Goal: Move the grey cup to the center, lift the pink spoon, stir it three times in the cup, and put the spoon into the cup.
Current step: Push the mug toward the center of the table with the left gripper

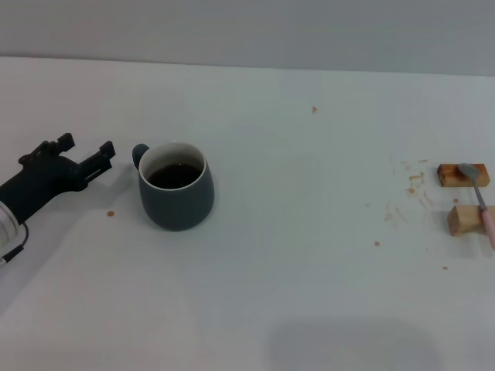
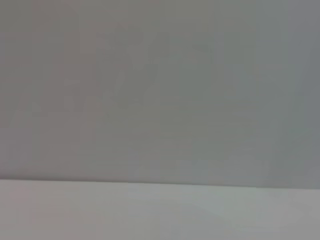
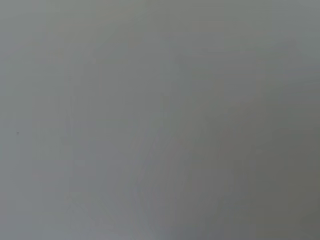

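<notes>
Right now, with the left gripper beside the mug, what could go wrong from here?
The grey cup holds dark liquid, so a jerky slide to the center could slosh it onto the table. Its handle faces the open left gripper, which could bump and turn it. The pink spoon bridges two wooden blocks and could roll off when grasped.

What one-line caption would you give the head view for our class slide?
Left gripper open beside the grey cup of dark liquid; pink spoon rests across two wooden blocks far right.

The grey cup [image 1: 176, 195] stands upright, holding dark liquid, handle pointing left. The pink spoon [image 1: 478, 197] lies far right across two wooden blocks [image 1: 464, 197].
</notes>
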